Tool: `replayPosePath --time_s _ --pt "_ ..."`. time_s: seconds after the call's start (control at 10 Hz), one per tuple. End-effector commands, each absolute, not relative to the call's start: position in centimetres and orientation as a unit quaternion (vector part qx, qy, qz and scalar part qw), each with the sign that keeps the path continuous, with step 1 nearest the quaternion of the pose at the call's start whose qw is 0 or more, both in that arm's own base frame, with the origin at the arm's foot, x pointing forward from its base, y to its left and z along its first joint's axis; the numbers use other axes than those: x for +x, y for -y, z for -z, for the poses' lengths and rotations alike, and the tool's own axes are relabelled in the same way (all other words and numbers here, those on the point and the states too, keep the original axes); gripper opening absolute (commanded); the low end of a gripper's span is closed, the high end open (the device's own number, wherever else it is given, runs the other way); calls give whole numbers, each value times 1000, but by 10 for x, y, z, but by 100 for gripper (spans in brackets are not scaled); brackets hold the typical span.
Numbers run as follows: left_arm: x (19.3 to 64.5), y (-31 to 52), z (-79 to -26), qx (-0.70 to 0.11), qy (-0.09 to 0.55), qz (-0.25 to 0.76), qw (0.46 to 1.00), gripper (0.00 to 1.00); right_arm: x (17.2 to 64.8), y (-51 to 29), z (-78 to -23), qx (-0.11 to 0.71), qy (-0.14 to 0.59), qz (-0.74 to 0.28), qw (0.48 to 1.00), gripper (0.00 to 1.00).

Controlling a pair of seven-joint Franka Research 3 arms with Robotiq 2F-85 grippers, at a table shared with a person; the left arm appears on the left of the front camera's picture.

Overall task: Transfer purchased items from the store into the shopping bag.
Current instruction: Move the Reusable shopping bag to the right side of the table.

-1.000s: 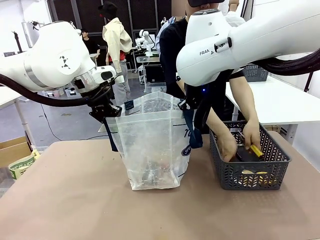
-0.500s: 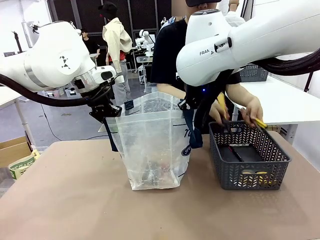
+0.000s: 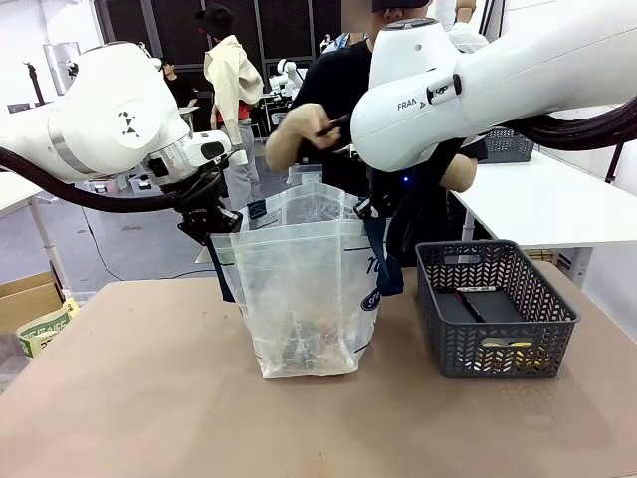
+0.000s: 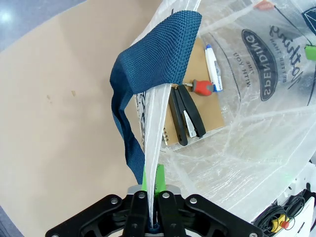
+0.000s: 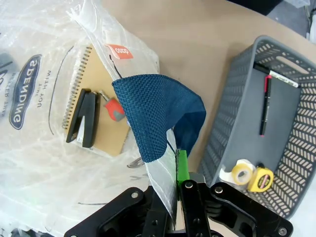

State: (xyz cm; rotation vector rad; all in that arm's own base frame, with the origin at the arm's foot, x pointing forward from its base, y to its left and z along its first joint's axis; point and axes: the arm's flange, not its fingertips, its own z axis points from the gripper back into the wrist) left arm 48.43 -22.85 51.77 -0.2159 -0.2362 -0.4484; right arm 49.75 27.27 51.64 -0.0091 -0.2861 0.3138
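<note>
Left wrist: tool [image 4: 151, 174] (closed) on bag [image 4: 256, 148]

Left fingers [image 4: 160, 178] pinch the shopping bag [image 4: 237, 163] at its rim; a stapler [image 4: 190, 116] and notebook [image 4: 207, 98] lie inside.

The counter [image 3: 139, 398] in front of me is a flat tan-brown top, bare over most of its near side. Two things stand directly on it. The bag [image 3: 299, 289] is upright at about the middle, its base on the surface. The basket [image 3: 498, 349] sits to my right of it, near but not touching, with a strip of bare counter between them.
</note>
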Motion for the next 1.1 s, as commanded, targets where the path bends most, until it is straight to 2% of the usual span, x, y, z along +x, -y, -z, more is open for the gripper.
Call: replayPosePath --time_s 0.0,1.0 --pt "484 226 -518 -106 118 219 963 0 499 -270 -517 -5 142 -153 978 0" --pt "484 226 -518 -106 118 219 963 0 499 -270 -517 -5 142 -153 978 0"
